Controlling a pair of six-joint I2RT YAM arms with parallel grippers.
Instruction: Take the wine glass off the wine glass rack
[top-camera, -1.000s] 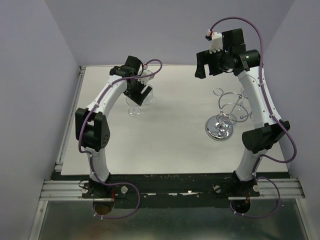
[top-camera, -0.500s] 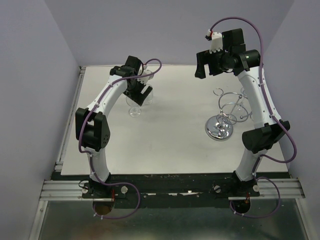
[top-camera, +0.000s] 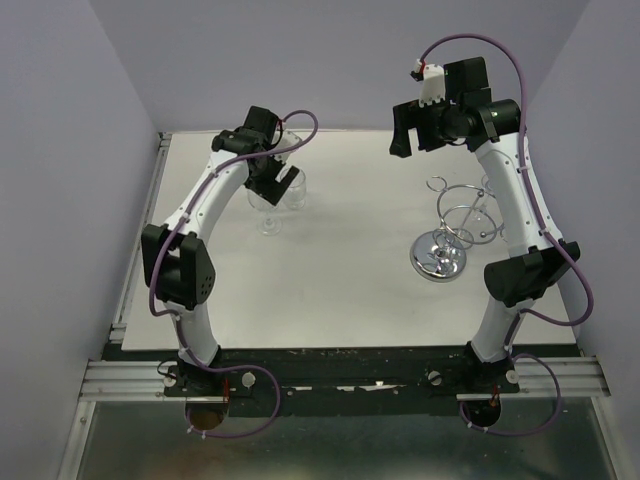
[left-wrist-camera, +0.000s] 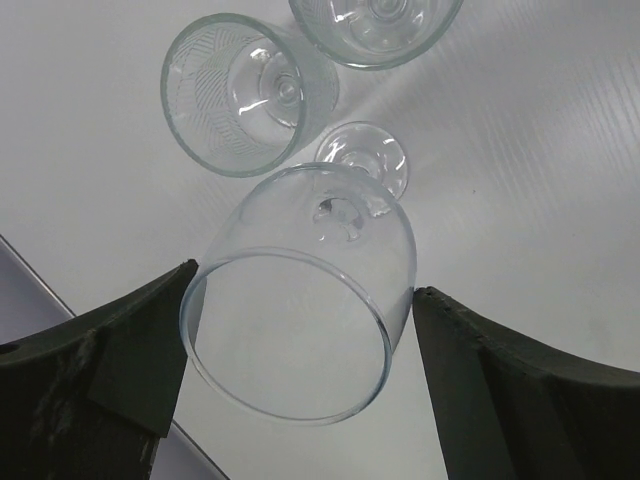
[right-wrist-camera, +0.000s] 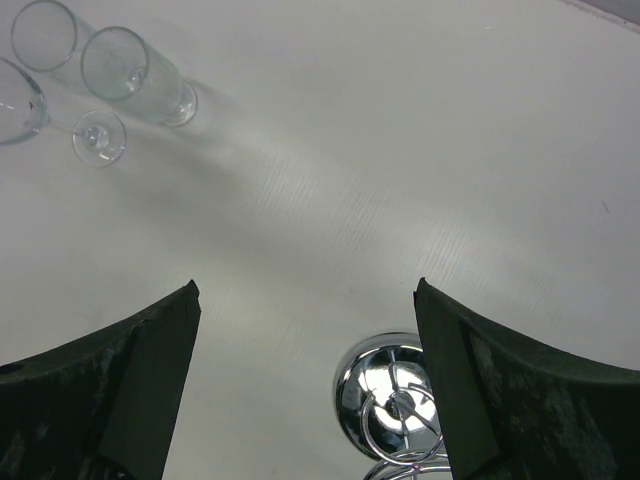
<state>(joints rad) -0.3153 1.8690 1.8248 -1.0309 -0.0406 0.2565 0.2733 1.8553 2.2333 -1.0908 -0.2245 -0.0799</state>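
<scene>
A clear wine glass (left-wrist-camera: 300, 300) stands on the white table, its round foot (left-wrist-camera: 362, 160) below the bowl. My left gripper (left-wrist-camera: 305, 290) is open, and its fingers flank the bowl's rim closely on both sides. In the top view the left gripper (top-camera: 277, 178) hangs over this glass (top-camera: 268, 212) at the back left. The chrome wine glass rack (top-camera: 450, 235) stands at the right, and I see no glass on its wire loops. My right gripper (top-camera: 405, 135) is open and empty, high above the table, with the rack's mirrored base (right-wrist-camera: 395, 395) under it.
Two more glasses (left-wrist-camera: 240, 95) (left-wrist-camera: 375, 25) stand just beyond the wine glass; they also show in the right wrist view (right-wrist-camera: 130, 65). The left wall and a metal rail (top-camera: 140, 250) run along the table's left edge.
My left arm has pulled its wrist up and a little back, and the elbow has swung left. The wine glass stays on the table. The right arm has not moved.
</scene>
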